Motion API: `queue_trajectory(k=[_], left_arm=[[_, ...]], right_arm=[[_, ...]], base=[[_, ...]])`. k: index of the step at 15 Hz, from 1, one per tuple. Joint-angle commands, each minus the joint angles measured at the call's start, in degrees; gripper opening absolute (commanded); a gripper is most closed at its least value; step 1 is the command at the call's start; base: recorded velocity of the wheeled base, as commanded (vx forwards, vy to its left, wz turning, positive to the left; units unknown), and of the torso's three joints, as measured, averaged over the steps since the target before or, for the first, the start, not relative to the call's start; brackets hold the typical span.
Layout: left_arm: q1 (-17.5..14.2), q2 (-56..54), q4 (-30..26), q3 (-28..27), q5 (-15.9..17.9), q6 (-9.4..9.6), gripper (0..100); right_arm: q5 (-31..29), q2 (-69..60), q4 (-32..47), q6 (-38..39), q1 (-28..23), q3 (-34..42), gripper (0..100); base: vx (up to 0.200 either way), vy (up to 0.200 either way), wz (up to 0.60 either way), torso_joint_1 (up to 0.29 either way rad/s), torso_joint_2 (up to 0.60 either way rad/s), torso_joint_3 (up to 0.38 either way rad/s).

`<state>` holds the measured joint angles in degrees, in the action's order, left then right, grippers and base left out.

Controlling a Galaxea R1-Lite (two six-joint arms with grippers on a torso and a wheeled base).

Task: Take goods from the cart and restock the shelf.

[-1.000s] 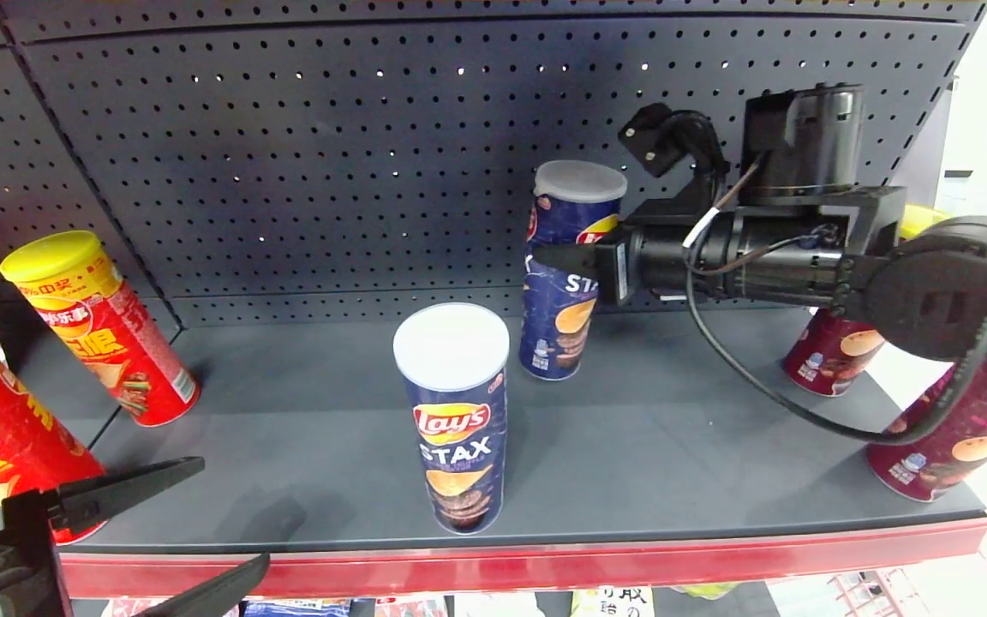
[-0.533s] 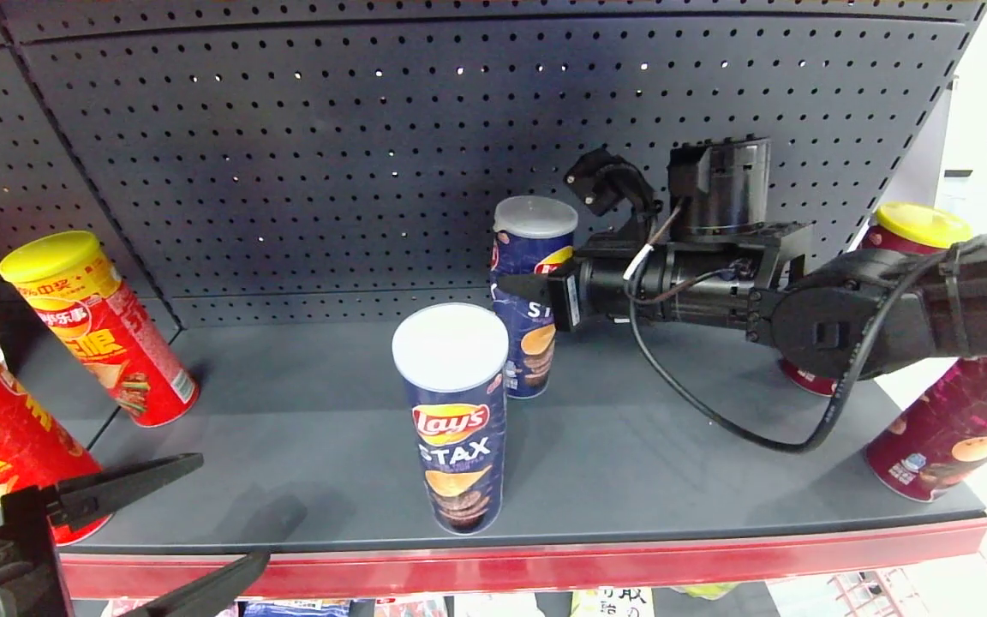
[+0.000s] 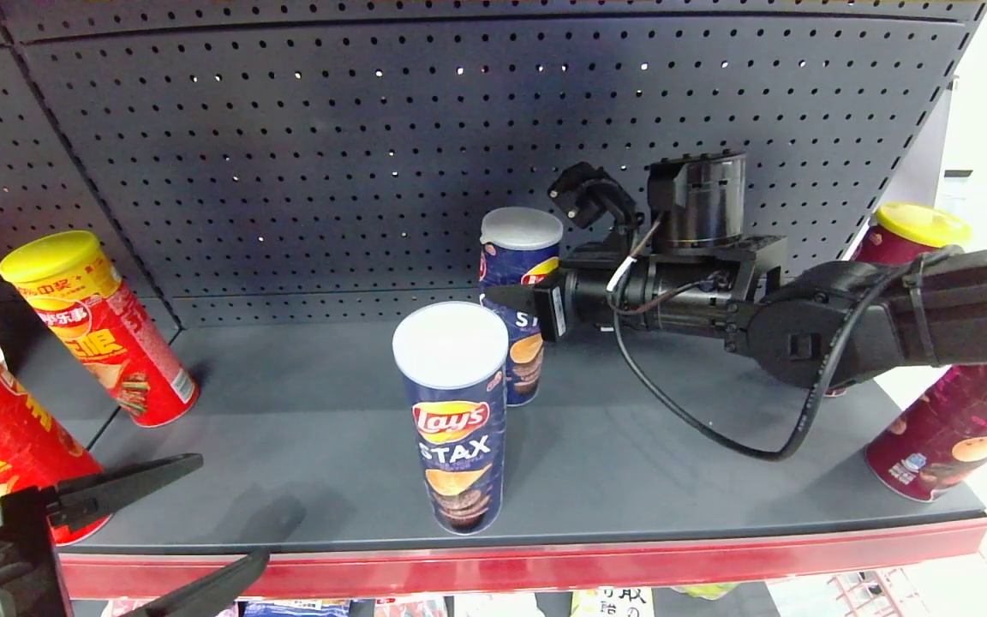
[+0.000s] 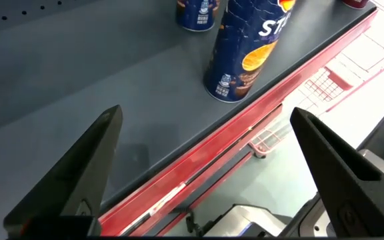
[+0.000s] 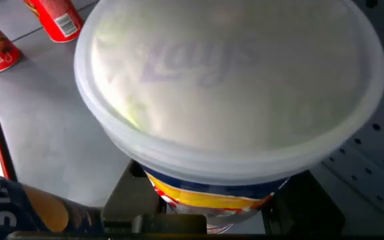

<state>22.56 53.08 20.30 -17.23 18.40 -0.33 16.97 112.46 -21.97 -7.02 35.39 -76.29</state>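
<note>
A blue chip can with a white lid point(image 3: 452, 411) stands upright near the front of the grey shelf point(image 3: 648, 454). Right behind it is a second blue can point(image 3: 517, 253), upright, with my right gripper point(image 3: 517, 302) shut on its middle from the right; its base is at or just above the shelf. The right wrist view looks down on that can's translucent lid point(image 5: 229, 87), with a finger point(image 5: 135, 200) against its side. My left gripper point(image 3: 159, 527) hangs open and holds nothing, low at the front left, below the shelf lip; its fingers point(image 4: 79, 180) are well left of the front can point(image 4: 242, 50).
Red cans with yellow lids point(image 3: 95, 326) lean at the shelf's left end. Dark red cans point(image 3: 956, 428) stand at the right end, one point(image 3: 909, 231) behind my right arm. A pegboard wall point(image 3: 356, 171) backs the shelf; its red front edge point(image 3: 545, 566) runs below.
My right gripper has carried the blue can to the left and downward, from mid-shelf to just behind the front blue can. The left gripper has stayed put.
</note>
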Motion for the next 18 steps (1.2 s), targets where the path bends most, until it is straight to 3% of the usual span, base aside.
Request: queue_trajectory(k=[1,5,6,8,12,18], left_arm=[[0.02,0.27,0.01,0.00,-0.03,-0.02,100],[0.02,0.45,0.01,0.17,0.06,-0.02,100],[0.02,0.36,0.01,0.26,0.06,-0.02,100],[0.02,0.54,-0.08,0.44,0.06,-0.02,100],[0.02,3.52,-1.58,-0.26,-0.11,-0.02,100],[0.02,13.19,-1.31,-3.17,-6.79,0.42,100]], right_arm=[[-0.01,-0.13,-0.09,-0.01,0.29,0.09,0],[-0.01,-0.13,-0.18,-0.01,0.56,1.32,0],[-0.01,-0.13,-0.18,-0.01,0.56,1.32,100],[-0.45,-1.01,-0.09,-0.01,0.65,2.20,100],[-1.94,-8.31,-0.18,0.08,1.17,11.78,100],[-8.00,-23.25,-0.18,5.09,-0.58,27.25,100]], base=[[0.000,0.000,0.00,0.000,0.00,0.000],[0.000,0.000,0.00,0.000,0.00,0.000],[0.000,0.000,0.00,0.000,0.00,0.000],[0.000,0.000,0.00,0.000,0.00,0.000],[0.000,0.000,0.00,0.000,0.00,0.000],[0.000,0.000,0.00,0.000,0.00,0.000]])
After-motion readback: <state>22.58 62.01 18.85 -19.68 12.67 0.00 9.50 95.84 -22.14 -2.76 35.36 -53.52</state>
